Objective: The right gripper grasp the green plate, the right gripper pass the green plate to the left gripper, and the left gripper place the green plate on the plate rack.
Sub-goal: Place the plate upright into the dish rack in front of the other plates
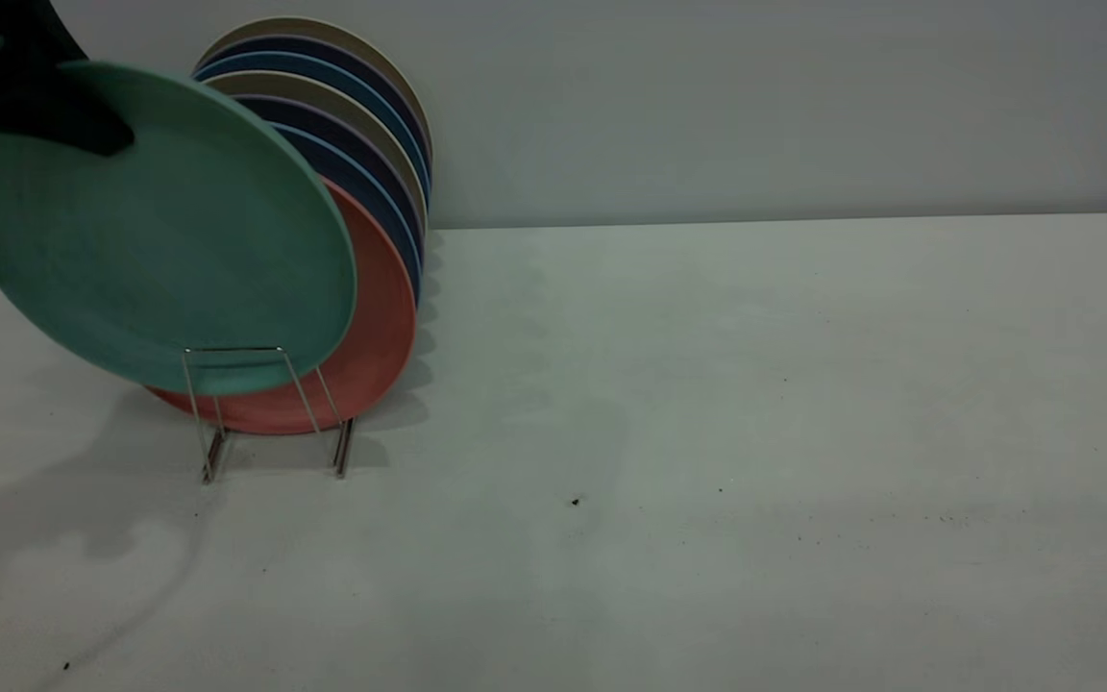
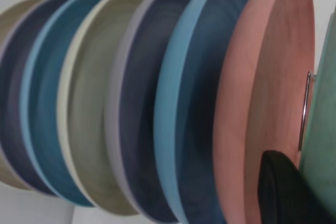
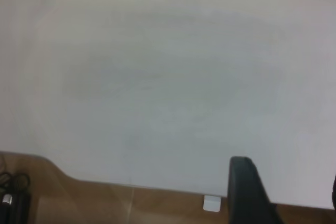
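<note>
Row of upright plates filling the frame, salmon-pink plate (image 2: 262, 93) at three o'clock, green plate (image 2: 321, 150) edge beyond, black fingertip (image 2: 286, 190) at five o'clock, wire loop (image 2: 304, 111) between them.

A white table (image 1: 707, 432) fills the lower frame. The wire rack (image 1: 270, 423) stands on it at left; a dark speck (image 1: 575, 501) lies near centre.

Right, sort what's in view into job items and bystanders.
In the job:
- green plate, tilted over the rack's front slot
- left gripper, shut on the plate's upper rim
- plate rack

Bystanders:
- pink plate behind it
- blue plates and beige plates, racked farther back
- table
</note>
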